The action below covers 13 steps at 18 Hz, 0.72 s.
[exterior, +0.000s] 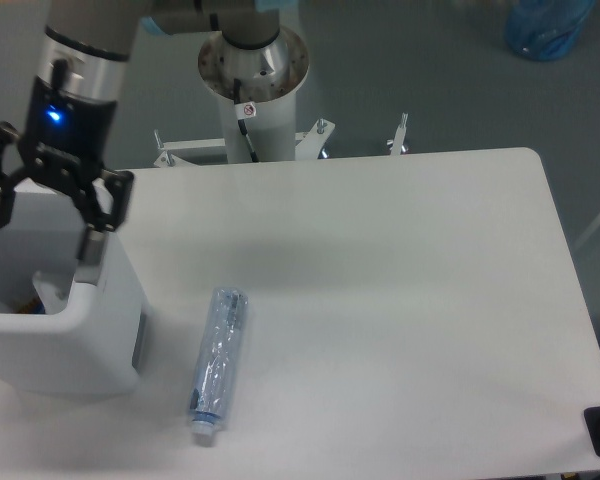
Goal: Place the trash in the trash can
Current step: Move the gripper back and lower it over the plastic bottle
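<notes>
The gripper point(48, 217) hung with its fingers spread wide and empty over the open trash can point(100, 320), a stance fit for dropping the cup scrap (partly visible inside the can), while the bottle point(218, 362) lay flat on the table point(400, 300) just beside the can.

A clear plastic bottle point(217, 364) with a blue cap is lying on the white table point(400, 300). At the left, the white trash can point(90, 330) is showing a grey side panel. The black gripper point(46, 212) is glowing with a small blue light above it.
</notes>
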Tool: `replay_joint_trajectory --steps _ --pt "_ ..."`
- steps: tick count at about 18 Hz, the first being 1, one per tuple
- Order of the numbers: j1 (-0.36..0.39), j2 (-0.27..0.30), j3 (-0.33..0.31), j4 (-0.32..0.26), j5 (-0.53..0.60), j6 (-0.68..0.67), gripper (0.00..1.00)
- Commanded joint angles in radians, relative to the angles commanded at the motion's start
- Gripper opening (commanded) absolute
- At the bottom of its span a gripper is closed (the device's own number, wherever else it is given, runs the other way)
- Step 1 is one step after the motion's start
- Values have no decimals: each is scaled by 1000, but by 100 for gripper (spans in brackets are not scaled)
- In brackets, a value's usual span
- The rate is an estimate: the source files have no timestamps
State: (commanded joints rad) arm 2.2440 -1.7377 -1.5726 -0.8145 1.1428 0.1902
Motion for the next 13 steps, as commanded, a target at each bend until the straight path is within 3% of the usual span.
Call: replay_joint_trajectory --steps 6,13 --pt "78 -193 118 -2 3 -8 100" --pt "74 -324 143 -2 127 2 100"
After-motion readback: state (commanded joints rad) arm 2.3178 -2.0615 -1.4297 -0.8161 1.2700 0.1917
